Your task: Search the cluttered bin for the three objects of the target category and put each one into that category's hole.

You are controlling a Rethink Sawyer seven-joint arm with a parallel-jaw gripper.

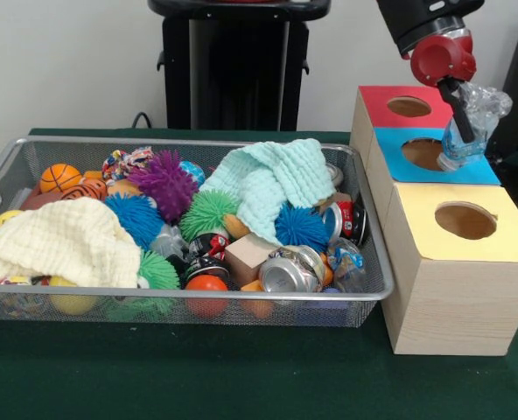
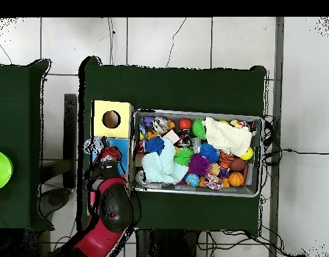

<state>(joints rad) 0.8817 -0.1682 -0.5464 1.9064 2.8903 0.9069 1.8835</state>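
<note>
Front view first: much of my arm is cut off by the top edge, leaving the red wrist and my gripper (image 1: 458, 109) in sight. Its black fingers (image 1: 457, 98) are pinched on a clear plastic bottle (image 1: 472, 122), crinkled and see-through, which hangs tilted with its lower end over the blue-topped box (image 1: 482, 169), partly over that box's round hole (image 1: 423, 153). The bottle hides part of the blue top. Behind it sits the red-topped box (image 1: 390, 114); nearer the camera, the yellow-topped box (image 1: 495, 236), pale wood below. The wire mesh bin (image 1: 241, 302) is crammed: spiky rubber balls in purple, blue and green, a mint waffle cloth (image 1: 272, 179), a cream cloth (image 1: 66, 241), dented metal cans (image 1: 290, 271), a small wooden block (image 1: 248, 256). Something clear lies at the bin's right corner (image 1: 346, 262), but I cannot tell whether it is another bottle.

Overhead view: my arm (image 2: 110, 211) covers most of the blue-topped box (image 2: 121, 147), hiding its hole completely. The bottle (image 2: 96, 144) shows only as a pale glint at the wrist, left of the bin (image 2: 260, 157). My fingers are not visible here. The yellow-topped box (image 2: 123, 110) shows plainly, its dark hole in the middle.
</note>
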